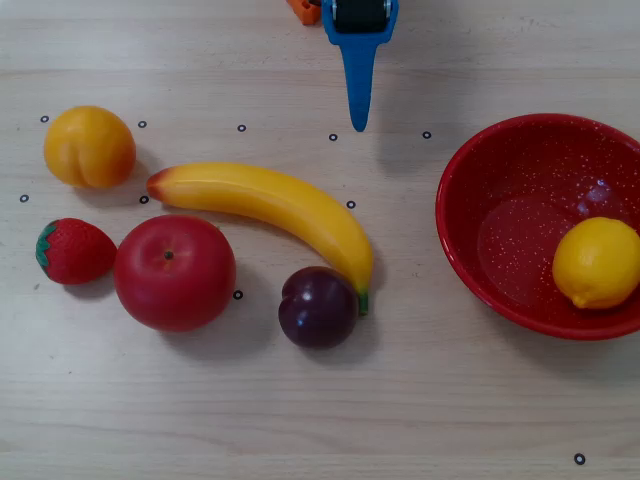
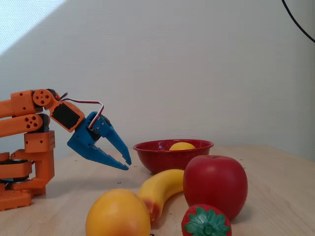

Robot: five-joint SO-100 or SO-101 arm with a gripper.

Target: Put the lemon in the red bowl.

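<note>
A pale wood-grain counter (image 1: 320,420) carried everything. At its right edge in the overhead view sat the large glossy red bowl with fine white speckles (image 1: 500,200), and the small bright-yellow oval lemon (image 1: 597,262) lay inside it against the right-hand wall; in the fixed view only the lemon's top (image 2: 182,146) showed above the rim. The orange jointed arm (image 2: 29,123) stood at the far left of the fixed view, its blue two-fingered hand (image 2: 127,164) hanging above the counter, fingers slightly apart and gripping nothing, well clear of the bowl. Left of the bowl lay a long yellow banana (image 1: 270,205), a round red apple (image 1: 175,272), a creased orange-yellow fruit (image 1: 89,147), a dark purple plum (image 1: 318,307) touching the banana's stem end, and a red strawberry (image 1: 75,251) just beside the apple.
</note>
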